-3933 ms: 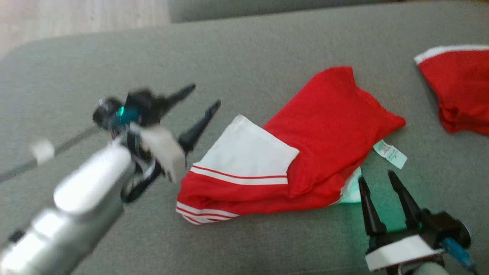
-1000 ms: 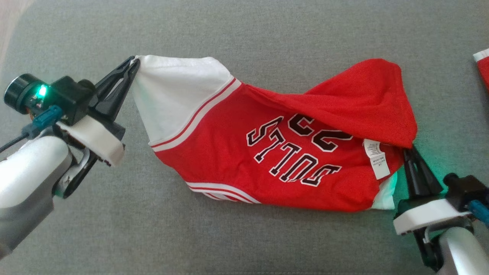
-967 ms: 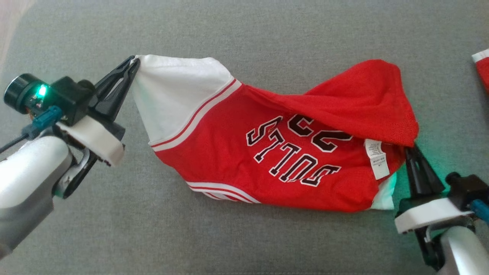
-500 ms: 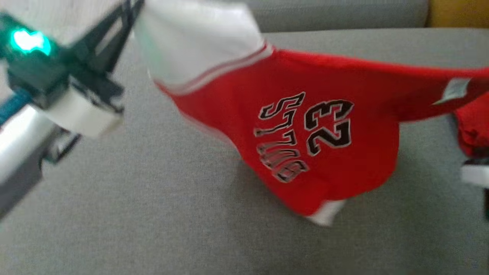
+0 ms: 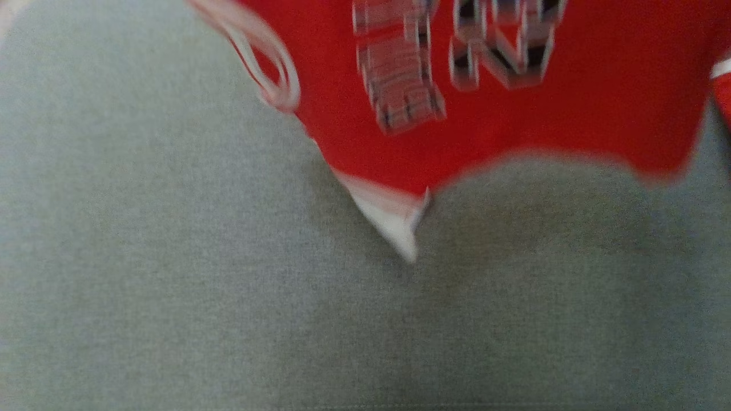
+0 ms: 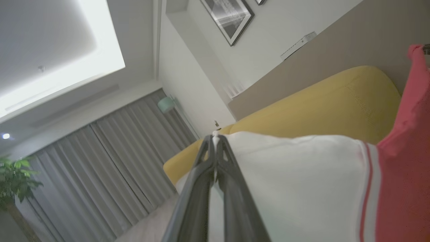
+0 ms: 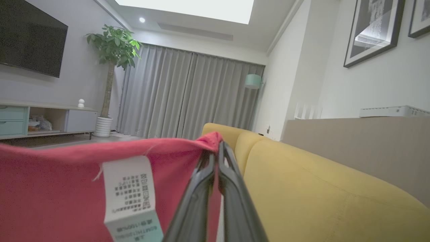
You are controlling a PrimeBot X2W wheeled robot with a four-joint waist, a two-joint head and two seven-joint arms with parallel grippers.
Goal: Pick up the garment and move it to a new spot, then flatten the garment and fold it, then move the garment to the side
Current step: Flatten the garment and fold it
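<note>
The garment, a red jersey with black lettering and white trim, hangs in the air above the grey cushion. Its lower white corner dangles just over the fabric. The picture is blurred. In the left wrist view my left gripper is shut on the garment's white corner. In the right wrist view my right gripper is shut on the red edge of the garment, beside its care label.
A second red piece of clothing lies at the right edge of the cushion. Yellow sofa backs stand behind the held cloth. Curtains, a plant and a TV unit are far off in the room.
Both grippers have lifted the garment off the cushion, stretched between them. It now hangs higher, and the head camera has tilted, so both grippers have left its view.
</note>
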